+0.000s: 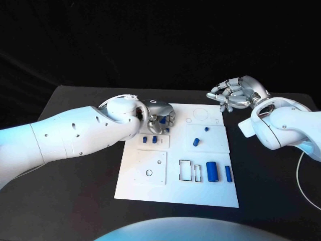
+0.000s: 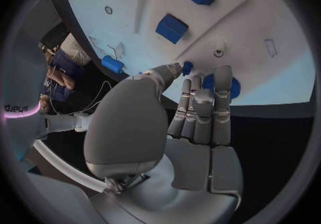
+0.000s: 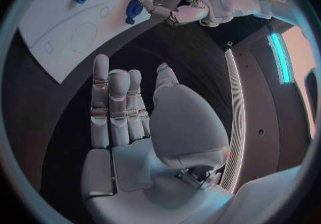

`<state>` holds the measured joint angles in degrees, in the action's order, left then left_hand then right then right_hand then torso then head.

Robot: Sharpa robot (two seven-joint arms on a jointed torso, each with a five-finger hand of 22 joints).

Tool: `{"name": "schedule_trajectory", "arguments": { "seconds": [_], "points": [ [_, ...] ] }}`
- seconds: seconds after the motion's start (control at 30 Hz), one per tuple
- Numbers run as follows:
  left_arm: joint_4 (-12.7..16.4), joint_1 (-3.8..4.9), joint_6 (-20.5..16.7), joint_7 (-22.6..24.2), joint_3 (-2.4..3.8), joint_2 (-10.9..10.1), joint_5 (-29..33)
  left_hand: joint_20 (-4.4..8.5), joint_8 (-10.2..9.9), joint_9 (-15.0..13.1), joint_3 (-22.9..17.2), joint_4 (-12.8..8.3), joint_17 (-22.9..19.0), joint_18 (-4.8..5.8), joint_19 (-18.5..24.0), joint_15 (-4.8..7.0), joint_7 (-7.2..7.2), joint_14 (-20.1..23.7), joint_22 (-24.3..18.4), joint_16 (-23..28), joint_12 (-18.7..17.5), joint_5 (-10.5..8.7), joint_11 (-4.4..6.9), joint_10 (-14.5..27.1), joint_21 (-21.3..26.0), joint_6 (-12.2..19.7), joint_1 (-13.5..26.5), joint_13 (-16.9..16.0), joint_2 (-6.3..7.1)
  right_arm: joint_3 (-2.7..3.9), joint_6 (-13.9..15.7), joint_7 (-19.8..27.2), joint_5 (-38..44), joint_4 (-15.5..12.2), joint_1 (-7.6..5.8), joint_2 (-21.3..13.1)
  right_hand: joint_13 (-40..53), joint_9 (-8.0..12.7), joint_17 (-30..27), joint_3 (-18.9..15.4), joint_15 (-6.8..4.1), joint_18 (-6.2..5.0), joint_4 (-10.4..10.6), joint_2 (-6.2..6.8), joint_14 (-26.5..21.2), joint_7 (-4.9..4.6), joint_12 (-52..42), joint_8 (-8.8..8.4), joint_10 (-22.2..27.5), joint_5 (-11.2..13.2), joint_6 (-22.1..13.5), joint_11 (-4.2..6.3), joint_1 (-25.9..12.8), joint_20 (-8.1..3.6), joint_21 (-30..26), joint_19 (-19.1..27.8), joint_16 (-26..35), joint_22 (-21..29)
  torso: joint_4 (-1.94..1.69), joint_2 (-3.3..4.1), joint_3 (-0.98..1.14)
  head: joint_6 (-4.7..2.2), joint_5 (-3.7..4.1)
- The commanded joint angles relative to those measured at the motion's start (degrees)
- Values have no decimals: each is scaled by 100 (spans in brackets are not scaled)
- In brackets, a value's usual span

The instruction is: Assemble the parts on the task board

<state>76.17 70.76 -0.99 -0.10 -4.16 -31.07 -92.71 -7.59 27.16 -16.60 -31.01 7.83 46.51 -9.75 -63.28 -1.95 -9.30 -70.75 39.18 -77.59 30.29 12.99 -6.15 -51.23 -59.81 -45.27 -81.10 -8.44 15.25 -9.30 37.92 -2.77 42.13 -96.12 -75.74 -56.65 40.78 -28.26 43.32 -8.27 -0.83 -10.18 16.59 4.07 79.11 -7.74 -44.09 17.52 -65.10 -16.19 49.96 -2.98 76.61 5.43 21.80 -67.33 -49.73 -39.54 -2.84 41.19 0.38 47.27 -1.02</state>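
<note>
- The white task board (image 1: 176,193) lies in the middle of the black tabletop (image 1: 73,201), its long side running from the near edge toward the far edge.
- The left hand (image 1: 159,120) is over the board's far left corner. In the left wrist view its fingers (image 2: 200,109) lie close together and reach down to a round blue part (image 2: 230,86) at the board's edge, while the thumb tip is at a smaller blue part (image 2: 187,67). Whether it actually grips either piece cannot be told.
- The right hand (image 1: 236,94) hovers above the tabletop just past the board's far right corner. Its fingers (image 3: 117,106) are partly curled, their tips close to the thumb, holding nothing.
- Two small blue blocks (image 1: 150,140) sit side by side on the board's left half, just near of the left hand.
- A small blue peg (image 1: 196,142) stands near the middle of the board's right half.
- A blue cylinder (image 1: 212,171) and a slimmer blue bar (image 1: 228,173) lie side by side toward the board's near right corner, beside two outlined rectangular slots (image 1: 189,170).
</note>
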Motion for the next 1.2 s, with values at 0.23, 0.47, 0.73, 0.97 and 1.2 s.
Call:
{"name": "schedule_trajectory", "arguments": {
  "seconds": [0.23, 0.47, 0.73, 0.97, 1.2],
  "points": [
    [-63, -14, 159, -22, -3, 61, -38, 7, -74, 44, -153, -55, 95, 24, -105, 24, 0, -161, 207, -108, -94, -19, 28, -256, -189, -189, -70, 66, -76, 1, 14, 58, 16, -10, 4, 5, -9, 7, 2, 43, -10, -26, 6, -11, -30, 5, -4, 23, 33, 6, -41, 0, 72, 12, -37, -40, 18, 6, 0, -4, -3, 35, 17],
    [-128, -29, 214, -40, -8, 97, -31, 15, -90, 51, -190, -83, 130, 34, -128, 36, 13, -203, 280, -136, -125, -22, 43, -328, -250, -251, -76, 86, -86, 1, 4, 60, 15, -15, 4, 8, -9, 7, 2, 43, -10, -26, 6, -11, -30, 5, -4, 23, 33, 6, -41, 0, 72, 12, -37, -40, 18, 6, -1, -6, 0, 43, 29],
    [-184, -63, 265, -42, -17, 139, -20, 17, -98, 55, -203, -92, 157, 39, -141, 39, 15, -222, 314, -149, -139, -23, 45, -344, -276, -265, -77, 93, -92, 1, 1, 60, 15, -21, 3, 3, -17, 9, 10, 48, -10, -26, 10, -28, -25, 5, -5, 28, 32, 7, -41, 0, 75, 12, -41, -43, 22, 9, 5, -1, 0, 51, 32],
    [-198, -78, 255, -18, -21, 153, 18, 42, -86, 42, -275, -146, 278, 64, -215, 76, 62, -325, 493, -221, -174, -32, 96, -519, -417, -444, -90, 113, -183, 1, -2, 59, 15, -21, 3, 3, -19, 9, 15, 47, -10, -26, 11, -31, -23, 6, -6, 30, 31, 7, -40, 0, 74, 12, -42, -44, 20, 10, -1, -6, 2, 62, 41],
    [-209, -87, 134, 13, -21, 147, 45, 127, -80, -15, -421, -302, 462, 111, -358, 178, 148, -515, 790, -306, -329, -65, 208, -881, -642, -768, -136, 157, -327, 1, -7, 61, 14, -14, 3, 8, -19, 9, 15, 47, -10, -26, 11, -31, -23, 6, -6, 30, 31, 7, -40, 0, 74, 12, -42, -44, 20, 10, -1, -12, 4, 65, 41]
  ]
}}
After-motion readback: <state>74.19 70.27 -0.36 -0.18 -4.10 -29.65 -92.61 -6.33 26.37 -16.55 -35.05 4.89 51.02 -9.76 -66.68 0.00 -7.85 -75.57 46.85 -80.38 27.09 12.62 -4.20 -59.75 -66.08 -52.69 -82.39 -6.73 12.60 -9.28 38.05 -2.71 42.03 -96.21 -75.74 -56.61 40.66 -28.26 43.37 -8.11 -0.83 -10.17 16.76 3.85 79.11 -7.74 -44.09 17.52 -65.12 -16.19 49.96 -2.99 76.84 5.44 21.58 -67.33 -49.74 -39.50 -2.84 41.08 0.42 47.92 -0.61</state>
